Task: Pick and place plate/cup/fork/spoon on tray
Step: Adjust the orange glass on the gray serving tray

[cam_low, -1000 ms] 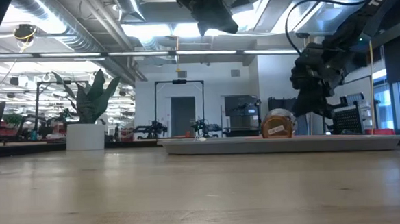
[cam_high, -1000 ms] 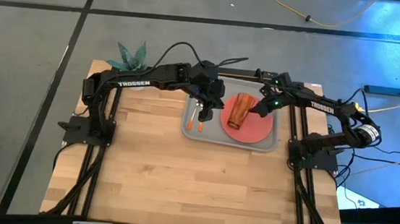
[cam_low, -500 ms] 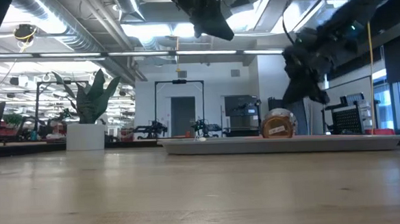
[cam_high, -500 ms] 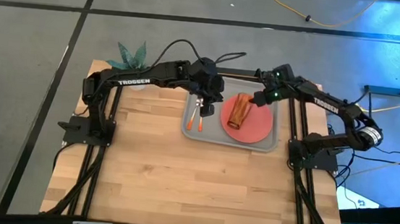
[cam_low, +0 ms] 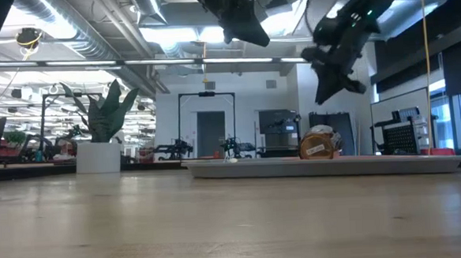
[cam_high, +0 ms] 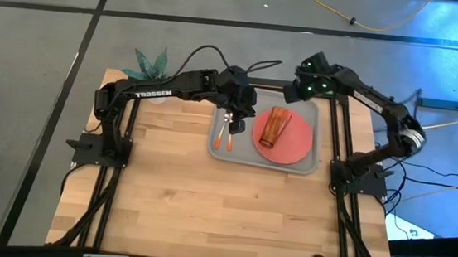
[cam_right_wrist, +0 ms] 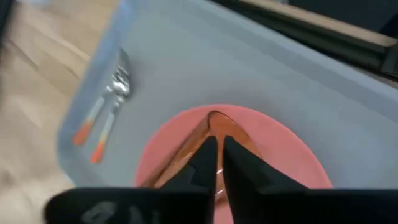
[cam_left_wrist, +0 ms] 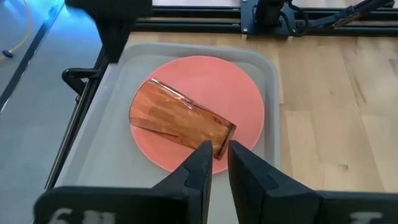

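The grey tray (cam_high: 310,156) lies at the table's far middle. The pink plate (cam_high: 294,147) lies flat on it. The amber cup (cam_high: 272,126) lies on its side on the plate and also shows in the left wrist view (cam_left_wrist: 177,118). The fork and spoon (cam_high: 227,135) lie side by side on the tray's left part, orange handles toward the near edge; I cannot tell which is which. My left gripper (cam_high: 240,121) hangs shut above the tray, between cutlery and cup. My right gripper (cam_high: 300,91) is shut, raised high over the tray's far right corner.
A white pot with a green plant (cam_high: 148,65) stands at the table's far left corner. The arms' bases stand at the table's left and right edges. Bare wooden table (cam_high: 206,201) lies between the tray and the near edge.
My right gripper has risen from beside the cup and drawn back toward the table's far edge. The cup stays lying on the plate.
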Tool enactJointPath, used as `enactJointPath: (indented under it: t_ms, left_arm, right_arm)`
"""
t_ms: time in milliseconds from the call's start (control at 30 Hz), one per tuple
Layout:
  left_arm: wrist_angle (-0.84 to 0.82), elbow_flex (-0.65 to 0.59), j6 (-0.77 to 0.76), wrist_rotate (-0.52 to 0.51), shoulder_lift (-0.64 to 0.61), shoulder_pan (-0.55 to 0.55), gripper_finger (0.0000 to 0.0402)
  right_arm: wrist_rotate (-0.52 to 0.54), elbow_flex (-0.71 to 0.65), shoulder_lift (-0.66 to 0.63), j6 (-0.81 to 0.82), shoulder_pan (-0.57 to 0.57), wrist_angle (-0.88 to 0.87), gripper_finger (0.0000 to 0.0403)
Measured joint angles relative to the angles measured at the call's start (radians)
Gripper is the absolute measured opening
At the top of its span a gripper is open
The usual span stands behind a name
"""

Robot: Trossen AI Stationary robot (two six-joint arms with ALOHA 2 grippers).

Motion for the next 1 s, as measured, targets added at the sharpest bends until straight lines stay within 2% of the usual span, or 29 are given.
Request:
enactJointPath:
  t_ms: [100,167,267,400,1000]
  left_arm:
    - [-0.013,0.000,0.000,0.000,0.000,0.000,0.0045]
    - [-0.034,0.000,0.000,0.000,0.000,0.000,0.0045]
    - [-0.059,0.000,-0.001,0.000,0.000,0.000,0.0045]
    - [-0.077,0.000,-0.006,0.000,0.000,-0.001,0.0045]
    - [-0.078,0.000,-0.027,0.000,0.000,-0.001,0.0045]
  right_arm:
    - [0.002,0.023,0.083,-0.048,0.001,0.003,0.0007]
    - [0.005,0.036,0.134,-0.067,0.000,0.009,0.0007]
    - [0.063,0.040,0.197,-0.097,0.000,-0.005,0.0006]
    - [0.048,0.041,0.243,-0.171,0.000,-0.099,0.0004]
    - [0.043,0.041,0.190,-0.306,0.010,-0.390,0.0003]
